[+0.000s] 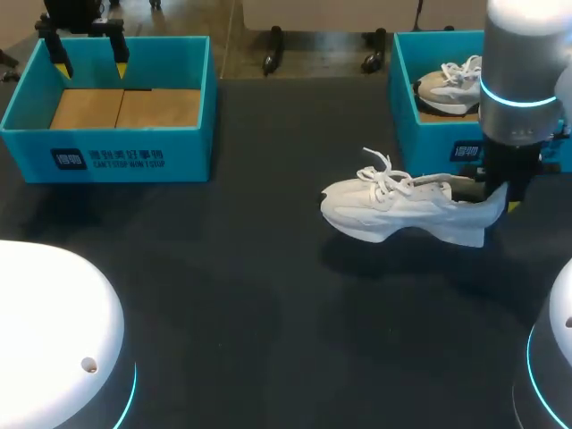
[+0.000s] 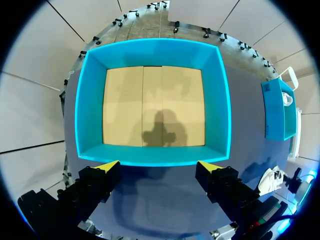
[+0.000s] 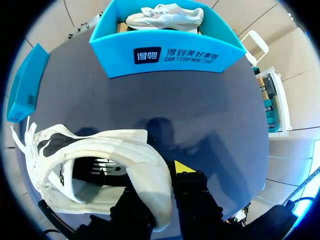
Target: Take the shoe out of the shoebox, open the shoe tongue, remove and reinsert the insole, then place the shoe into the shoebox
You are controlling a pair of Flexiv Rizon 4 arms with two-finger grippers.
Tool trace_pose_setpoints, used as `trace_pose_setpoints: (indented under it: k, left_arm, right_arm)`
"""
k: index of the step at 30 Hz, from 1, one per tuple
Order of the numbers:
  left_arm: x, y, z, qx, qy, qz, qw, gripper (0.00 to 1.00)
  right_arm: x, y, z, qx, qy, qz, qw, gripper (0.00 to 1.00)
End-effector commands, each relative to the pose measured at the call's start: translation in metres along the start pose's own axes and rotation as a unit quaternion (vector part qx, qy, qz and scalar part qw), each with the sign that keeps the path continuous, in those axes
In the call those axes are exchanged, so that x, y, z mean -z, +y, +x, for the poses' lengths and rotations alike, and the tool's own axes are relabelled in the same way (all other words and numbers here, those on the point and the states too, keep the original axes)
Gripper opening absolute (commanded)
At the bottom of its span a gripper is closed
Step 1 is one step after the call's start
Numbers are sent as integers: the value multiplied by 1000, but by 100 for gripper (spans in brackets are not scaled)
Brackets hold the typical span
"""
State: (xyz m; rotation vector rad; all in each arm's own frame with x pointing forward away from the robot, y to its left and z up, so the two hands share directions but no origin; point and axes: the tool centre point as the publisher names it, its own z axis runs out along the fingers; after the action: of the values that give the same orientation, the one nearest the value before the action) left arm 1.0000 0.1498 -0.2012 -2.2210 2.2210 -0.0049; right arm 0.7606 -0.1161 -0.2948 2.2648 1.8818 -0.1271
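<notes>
Currently right claw point(image 3: 162, 182) clamping shoe point(image 1: 402, 210) heel, just beside shoebox point(image 1: 438, 147) front wall

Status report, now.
Left claw open at empty left box. Right claw shut on shoe heel, outside right box. Second shoe in that box.

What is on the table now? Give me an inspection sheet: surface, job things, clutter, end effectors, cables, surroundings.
Surface: dark table.
Job's things: white shoe outside the boxes, in front of the right shoebox; second shoe lies inside the right shoebox; left shoebox shows only its cardboard floor.
Clutter: nothing seen.
End effectors: left end effector open, above the left shoebox; right end effector shut on the white shoe's heel.
Cables: some at the end effectors.
Surroundings: floor beyond the table.
</notes>
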Motion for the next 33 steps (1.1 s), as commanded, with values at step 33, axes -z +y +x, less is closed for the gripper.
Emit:
trace_pose_setpoints:
  k: [33]
  left_arm:
    - [1, 0, 0, 0, -1, -1, 1000, 100]
  right_arm:
    - [-21, -108, 137, 67, -51, 16, 996, 0]
